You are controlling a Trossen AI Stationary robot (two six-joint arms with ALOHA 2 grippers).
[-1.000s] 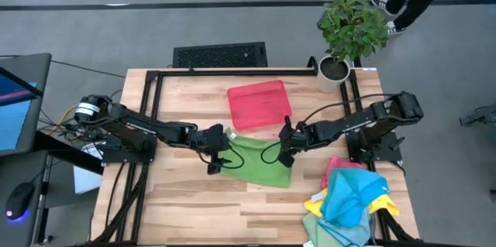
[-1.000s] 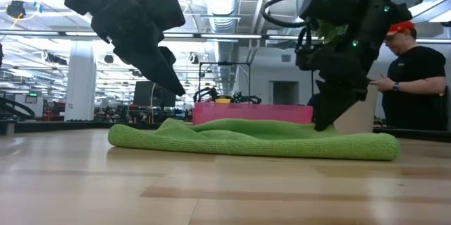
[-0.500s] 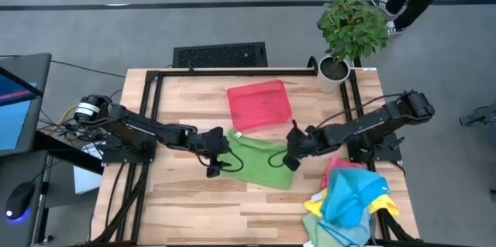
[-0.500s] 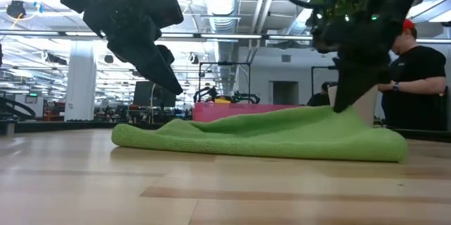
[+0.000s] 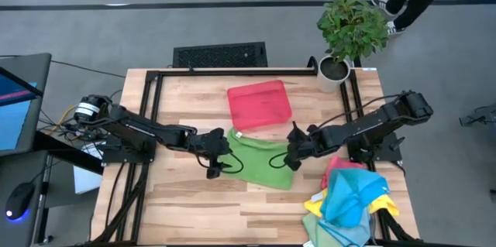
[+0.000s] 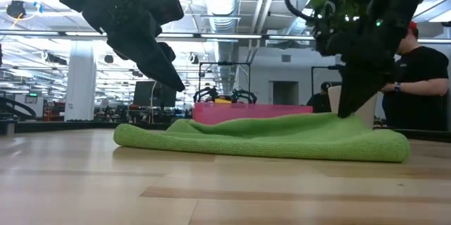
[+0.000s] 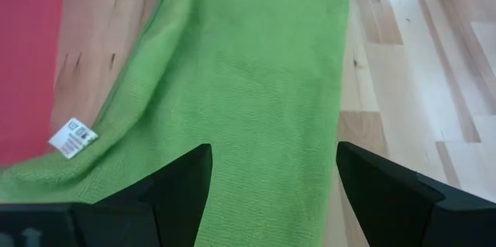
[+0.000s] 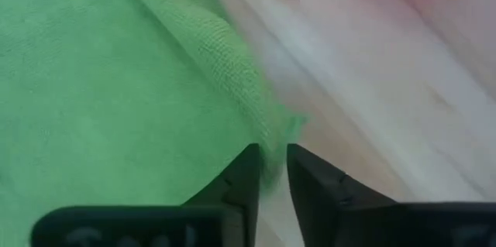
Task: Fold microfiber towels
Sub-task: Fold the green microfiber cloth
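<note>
Since a moment ago, we see the right claw [image 5: 293, 156] has risen slightly and begun to open at the right edge of the soft green microfiber towel [image 5: 260, 159]; the cloth now lies flat, folded double. The right claw's fingers [image 8: 242, 176] stand only a narrow gap apart at the towel's corner; we cannot tell whether they grip the hem. On the nearest right corner of the pale wooden tabletop [image 5: 194, 200], we see a loose heap of light blue, yellow, pink and green microfiber towels [image 5: 349, 200]. At mid-table the green towel lies flat, with the left claw [image 5: 214, 162] spread wide above its left end, holding nothing. Just beyond the towel lies a rigid red rectangular tray [image 5: 260, 104]. At the far right corner stands a green potted plant in a white pot [image 5: 350, 34]. A person in black [image 6: 419, 87] stands beyond the table.
</note>
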